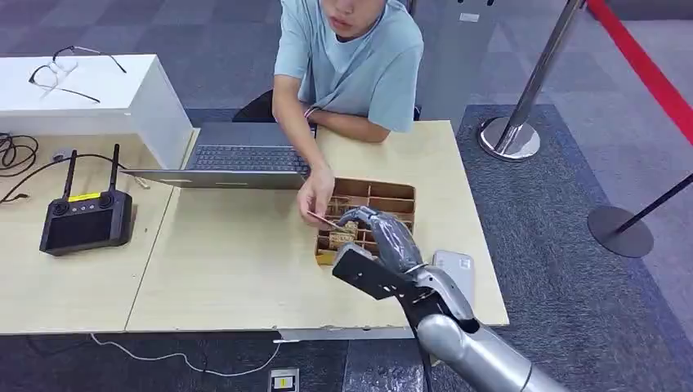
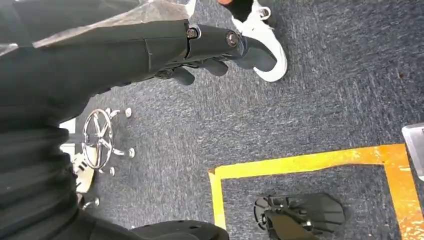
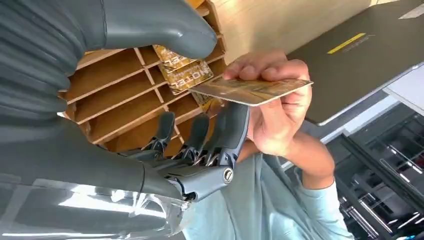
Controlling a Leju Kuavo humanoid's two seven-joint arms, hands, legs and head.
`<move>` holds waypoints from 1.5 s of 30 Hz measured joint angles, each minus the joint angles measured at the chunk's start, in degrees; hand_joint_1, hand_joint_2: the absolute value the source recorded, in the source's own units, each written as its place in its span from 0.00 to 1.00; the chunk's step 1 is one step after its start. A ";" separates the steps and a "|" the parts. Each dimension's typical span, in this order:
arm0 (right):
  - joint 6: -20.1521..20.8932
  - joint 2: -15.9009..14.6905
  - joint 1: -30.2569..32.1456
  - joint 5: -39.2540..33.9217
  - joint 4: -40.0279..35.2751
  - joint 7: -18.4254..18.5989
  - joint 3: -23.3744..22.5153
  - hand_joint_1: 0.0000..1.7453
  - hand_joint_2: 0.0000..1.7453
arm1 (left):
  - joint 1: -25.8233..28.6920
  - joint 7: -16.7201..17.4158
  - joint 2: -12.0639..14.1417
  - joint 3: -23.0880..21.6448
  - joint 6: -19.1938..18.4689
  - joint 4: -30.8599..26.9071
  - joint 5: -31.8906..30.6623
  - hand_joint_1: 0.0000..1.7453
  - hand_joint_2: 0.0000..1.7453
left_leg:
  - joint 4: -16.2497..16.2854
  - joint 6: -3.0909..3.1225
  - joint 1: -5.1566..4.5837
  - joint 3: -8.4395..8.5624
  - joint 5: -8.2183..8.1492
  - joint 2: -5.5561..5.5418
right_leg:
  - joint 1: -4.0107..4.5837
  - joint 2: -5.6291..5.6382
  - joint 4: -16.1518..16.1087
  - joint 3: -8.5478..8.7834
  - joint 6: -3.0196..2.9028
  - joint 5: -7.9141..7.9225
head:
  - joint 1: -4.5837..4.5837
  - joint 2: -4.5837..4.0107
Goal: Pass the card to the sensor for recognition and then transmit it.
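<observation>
A person's hand (image 1: 315, 194) holds a gold patterned card (image 1: 321, 218) over a wooden compartment box (image 1: 384, 200) on the table. My right hand (image 1: 384, 235) hovers above the box. In the right wrist view the card (image 3: 250, 90) lies between my thumb (image 3: 165, 30) and my dark fingers (image 3: 232, 125), pinched at its far end by the person's hand (image 3: 277, 117). My thumb stands clear of the card. More cards (image 3: 185, 75) sit in the box (image 3: 110, 95). A white sensor pad (image 1: 462, 265) lies on the table right of the box. My left hand (image 2: 210, 50) hangs over the carpet, holding nothing.
A laptop (image 1: 245, 159) lies open in front of the seated person. A black remote controller (image 1: 86, 220) sits at the table's left, by a white box (image 1: 90, 94) with glasses on it. Stanchion bases (image 1: 511, 137) stand on the carpet at the right.
</observation>
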 joint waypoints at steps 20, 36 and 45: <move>-1.29 1.07 -0.27 -1.20 1.79 -1.70 0.42 0.75 1.00 | -0.01 -0.17 0.31 -0.02 0.22 0.02 0.00 0.00 1.00 | 0.00 0.00 0.00 -0.02 0.00 0.00 | 0.00 0.00 0.00 -0.03 0.00 0.00 | 0.00 0.00; -2.45 1.07 -0.25 -1.64 2.40 -1.99 0.33 0.99 1.00 | -0.02 0.74 0.31 -0.11 -0.26 0.02 -0.61 0.00 1.00 | 0.00 0.00 0.00 -0.07 0.00 0.01 | 0.00 0.00 0.00 -0.10 0.00 0.00 | 0.00 0.00; -3.01 0.90 -0.07 -1.68 2.69 -2.08 0.17 1.00 1.00 | -0.02 0.44 0.31 -0.63 -0.35 0.02 -0.96 0.00 1.00 | 0.00 0.00 0.01 -0.09 0.00 0.02 | 0.00 0.00 0.00 -0.12 0.00 0.00 | 0.00 0.00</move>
